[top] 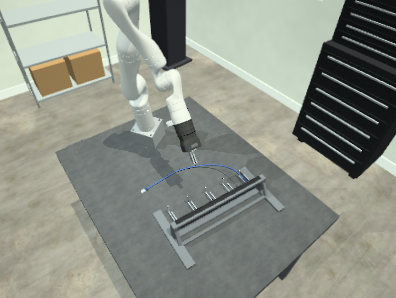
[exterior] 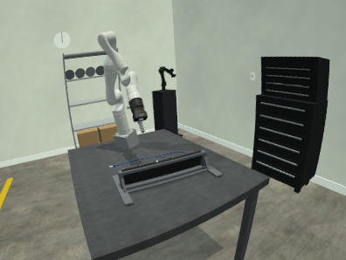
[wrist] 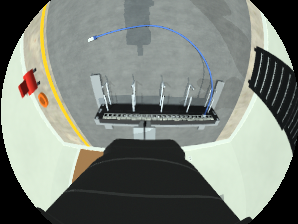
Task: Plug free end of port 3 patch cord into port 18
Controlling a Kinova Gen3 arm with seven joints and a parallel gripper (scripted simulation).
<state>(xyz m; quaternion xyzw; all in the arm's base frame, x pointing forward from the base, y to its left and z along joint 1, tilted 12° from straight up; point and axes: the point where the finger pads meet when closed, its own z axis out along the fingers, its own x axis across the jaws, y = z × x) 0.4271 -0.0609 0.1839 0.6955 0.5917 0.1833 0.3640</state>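
Top, exterior and wrist views of the patch-cord cell. We observed the end effector (top: 193, 159) with its fingers pressed together on nothing, hanging in the air above the counter (top: 100, 165) on the arm's side of the rack (top: 220, 207). In the top view its tips pointed down towards the middle of the blue patch cord (top: 200, 169) but stood apart from it; in the exterior view the end effector (exterior: 141, 127) was plainly raised well above the counter surface.

The cord ran in a shallow arc across the counter on the arm's side of the rack. One end met the panel near the rack's end on the tool-chest side, and the free plug (top: 144, 190) lay loose on the counter, near the opposite end of the rack and apart from it. In the wrist view the same cord (wrist: 153, 27) curved from the right end of the panel up and over to the free plug (wrist: 92, 39) at upper left.

The rack stood upright on its two flat feet, roughly in the middle of the counter, with its black panel face (exterior: 162, 171) turned towards the arm. We could not read the port number plates at this resolution. A black tool chest (exterior: 290, 122) stood on the floor beside the counter, and a shelf unit (top: 55, 50) with two cardboard boxes stood behind the arm's base.
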